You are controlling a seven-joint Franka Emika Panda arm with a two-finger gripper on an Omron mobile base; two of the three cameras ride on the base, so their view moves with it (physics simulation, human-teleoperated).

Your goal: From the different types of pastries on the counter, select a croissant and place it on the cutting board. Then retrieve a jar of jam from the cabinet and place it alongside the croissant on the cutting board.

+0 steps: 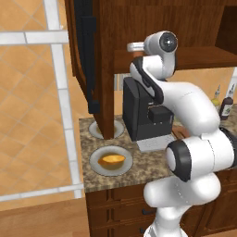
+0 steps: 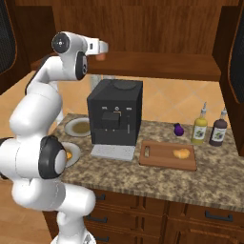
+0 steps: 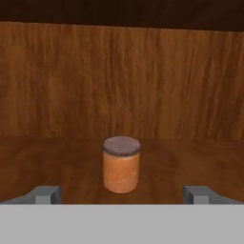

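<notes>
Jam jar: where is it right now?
The jar of jam stands upright on the cabinet shelf, centred in the hand view just ahead of the open tool, above the coffee machine.

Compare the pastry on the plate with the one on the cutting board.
The plated pastry is a larger orange-brown oval; the croissant is a smaller, paler golden-yellow lump. The first sits on a round plate left of the coffee machine; the croissant lies on the cutting board to its right. Both rest flat and untouched.
</notes>
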